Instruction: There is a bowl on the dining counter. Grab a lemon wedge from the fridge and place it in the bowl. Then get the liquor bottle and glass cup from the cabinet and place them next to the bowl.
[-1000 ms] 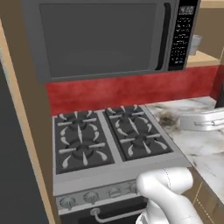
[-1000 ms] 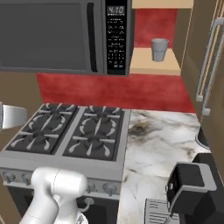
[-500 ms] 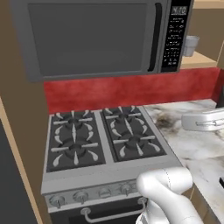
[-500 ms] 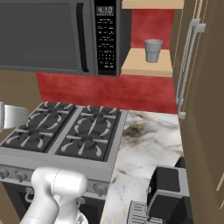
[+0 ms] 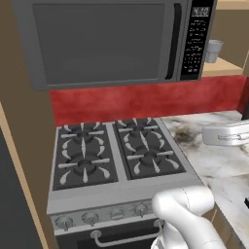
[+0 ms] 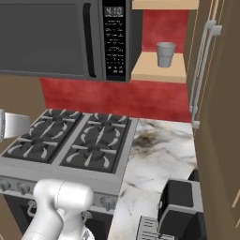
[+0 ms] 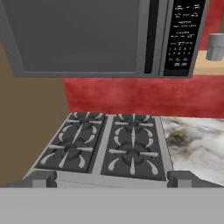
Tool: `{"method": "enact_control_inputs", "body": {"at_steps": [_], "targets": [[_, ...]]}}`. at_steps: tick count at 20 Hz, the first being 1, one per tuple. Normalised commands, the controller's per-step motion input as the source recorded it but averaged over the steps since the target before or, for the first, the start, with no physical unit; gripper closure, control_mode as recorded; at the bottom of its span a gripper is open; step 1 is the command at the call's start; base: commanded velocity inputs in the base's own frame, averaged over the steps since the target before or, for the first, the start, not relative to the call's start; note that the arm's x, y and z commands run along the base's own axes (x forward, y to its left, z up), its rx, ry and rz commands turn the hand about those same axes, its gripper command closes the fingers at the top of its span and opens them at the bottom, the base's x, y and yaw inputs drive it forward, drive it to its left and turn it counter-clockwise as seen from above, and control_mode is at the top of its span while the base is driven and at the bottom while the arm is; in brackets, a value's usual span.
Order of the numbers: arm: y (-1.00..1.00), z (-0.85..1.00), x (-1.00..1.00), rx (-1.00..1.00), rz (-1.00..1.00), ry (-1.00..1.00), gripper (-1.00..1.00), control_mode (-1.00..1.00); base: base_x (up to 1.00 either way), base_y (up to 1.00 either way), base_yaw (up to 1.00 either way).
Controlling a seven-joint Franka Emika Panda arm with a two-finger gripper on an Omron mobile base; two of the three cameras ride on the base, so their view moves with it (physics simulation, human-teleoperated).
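- Left base view: the whole picture has slid over the last second, so the base is driving sideways and the kitchen itself is unmoved. The microwave [image 5: 112, 41] and the four-burner stove [image 5: 116, 155] sit further left in frame than before. The glass cup [image 5: 213, 51] stands on the open cabinet [image 5: 221, 68] shelf just right of the microwave. Part of the robot's arm shows in front of the marbled surface [image 5: 214, 160] beside the stove.
- Right base view: the same shift shows. The glass cup [image 6: 165, 54] is upright and alone on the tan cabinet [image 6: 157, 70] shelf; no liquor bottle is beside it. The tall brown fridge [image 6: 220, 108] with its bar handle [image 6: 200, 75] stands at the right, door closed. A dark appliance [image 6: 180, 206], perhaps a toaster, sits low on the surface.
- Hand view: the fingers [image 7: 112, 178] stand spread as wide as they go, holding nothing, facing the stove. The glass cup [image 7: 215, 46] is at the upper right edge.
- Judgement: the robot is in transit; nothing is fetched yet.
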Motion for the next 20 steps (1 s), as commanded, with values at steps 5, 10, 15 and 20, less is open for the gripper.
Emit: {"method": "enact_control_inputs", "body": {"at_steps": [5,10,15,20], "targets": [[0.0,0.0,0.0,0.0,0.0,0.0,-1.0,1.0,0.38,-0.11,0.0],[0.0,0.0,0.0,0.0,0.0,0.0,-1.0,1.0,-0.02,0.45,0.0],[0.0,0.0,0.0,0.0,0.0,0.0,-1.0,1.0,0.79,-0.11,0.0],[0.0,0.0,0.0,0.0,0.0,0.0,-1.0,1.0,0.9,-0.45,0.0]]}}
